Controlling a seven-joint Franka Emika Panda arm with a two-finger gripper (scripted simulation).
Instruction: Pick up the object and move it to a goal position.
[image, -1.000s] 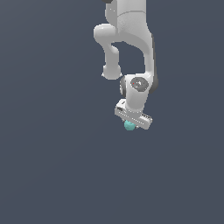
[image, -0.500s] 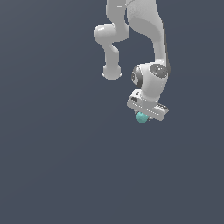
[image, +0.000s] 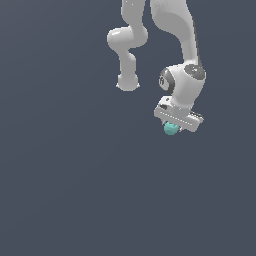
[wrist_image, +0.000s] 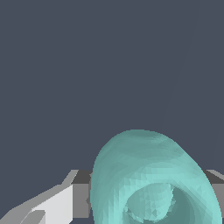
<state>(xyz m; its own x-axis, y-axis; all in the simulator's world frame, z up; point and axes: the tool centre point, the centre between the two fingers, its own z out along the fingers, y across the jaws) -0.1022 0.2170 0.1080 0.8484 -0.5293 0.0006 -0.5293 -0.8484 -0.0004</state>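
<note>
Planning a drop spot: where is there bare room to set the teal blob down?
Bare grey surface shows everywhere below the claw and the teal blob, and across the exterior view's left. The only crowding is the arm at the top right.

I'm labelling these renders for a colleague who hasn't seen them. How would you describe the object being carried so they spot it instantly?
Find the white robot arm coming down from the top of the exterior view and follow it to the gripper at its tip. Tucked under that gripper is the object, a tiny teal roundish blob with a hollow in it. It is the only coloured thing against the plain dark grey background.
</note>
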